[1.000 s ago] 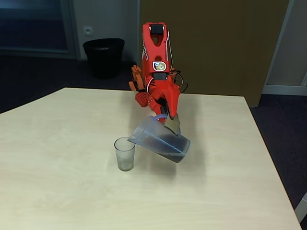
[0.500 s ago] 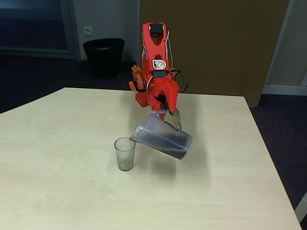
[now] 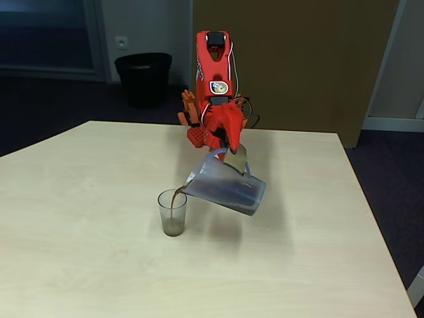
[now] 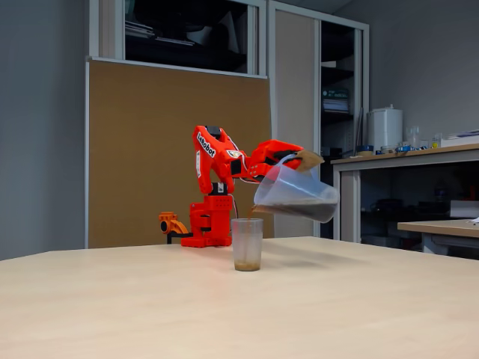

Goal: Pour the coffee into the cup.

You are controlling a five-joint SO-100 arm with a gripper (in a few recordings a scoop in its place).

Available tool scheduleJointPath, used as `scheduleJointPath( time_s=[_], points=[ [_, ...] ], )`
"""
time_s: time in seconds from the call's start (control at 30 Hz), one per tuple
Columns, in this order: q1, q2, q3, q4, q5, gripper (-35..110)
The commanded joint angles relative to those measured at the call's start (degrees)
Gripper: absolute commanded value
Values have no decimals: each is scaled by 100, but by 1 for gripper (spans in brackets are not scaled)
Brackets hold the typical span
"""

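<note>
Pouring has begun in a fixed view: coffee [image 3: 176, 197] now streams from the tilted jug [image 3: 225, 189], pinched at its handle by the gripper [image 3: 233, 156], into the cup [image 3: 172, 212] on the table [image 3: 79, 252]. Seen side-on in a fixed view, a shallow dark layer sits in the cup [image 4: 247, 244] under the jug's spout [image 4: 258, 210]; filling appears barely started.

cups: 1 [image 3: 172, 213]
jugs: 1 [image 3: 225, 189]
coffee streams: 1 [image 3: 175, 197]
arms: 1 [image 3: 215, 93]
bins: 1 [image 3: 143, 79]
tables: 1 [image 3: 86, 199]
</note>
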Motion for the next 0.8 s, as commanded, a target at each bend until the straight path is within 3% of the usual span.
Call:
scheduleJointPath(
  time_s=[0.0,0.77],
  points=[
    [18,369,26,-237,114,0],
    [149,360,79,-483,554,0]
  ],
)
